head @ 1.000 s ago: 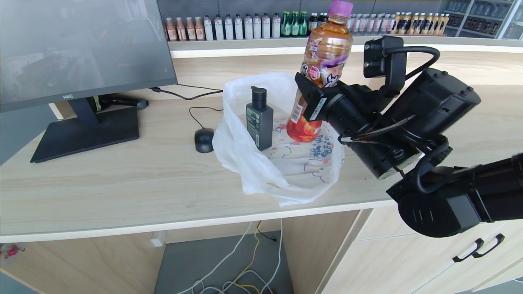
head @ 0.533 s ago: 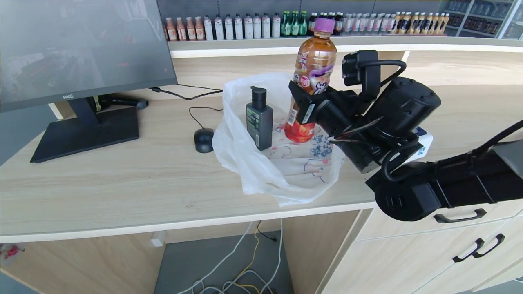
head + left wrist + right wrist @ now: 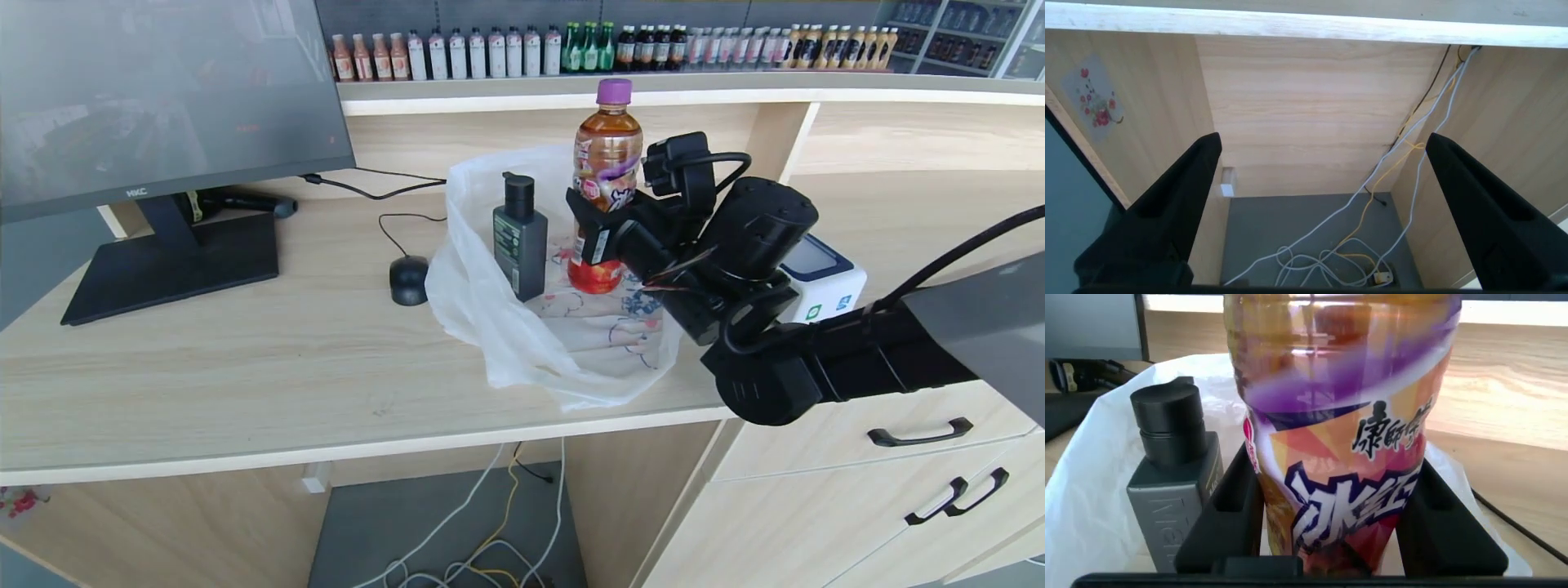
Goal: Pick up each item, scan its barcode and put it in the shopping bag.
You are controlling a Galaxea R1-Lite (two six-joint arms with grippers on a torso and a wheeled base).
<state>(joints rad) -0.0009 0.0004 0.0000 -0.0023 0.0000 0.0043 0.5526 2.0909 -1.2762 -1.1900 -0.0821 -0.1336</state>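
Observation:
My right gripper (image 3: pixel 600 220) is shut on an amber drink bottle (image 3: pixel 602 175) with a purple cap, held upright over the white shopping bag (image 3: pixel 522 335) on the counter. The bottle's base sits low inside the bag's mouth. A dark grey pump bottle (image 3: pixel 519 238) stands upright in the bag just left of it. In the right wrist view the drink bottle (image 3: pixel 1347 433) is clamped between the black fingers (image 3: pixel 1229 510), with the grey bottle (image 3: pixel 1176 490) beside it. My left gripper (image 3: pixel 1323 212) is open below the counter, facing cables on the floor.
A monitor (image 3: pixel 163 90) on a black stand (image 3: pixel 175 265) occupies the counter's left. A black mouse (image 3: pixel 408 279) lies left of the bag. A white scanner box (image 3: pixel 816 282) sits right of the bag behind my right arm. Shelves of bottles (image 3: pixel 571 49) line the back.
My right gripper has lowered the drink bottle and carried it slightly left, down into the bag's mouth. The scanner box came into view behind the arm.

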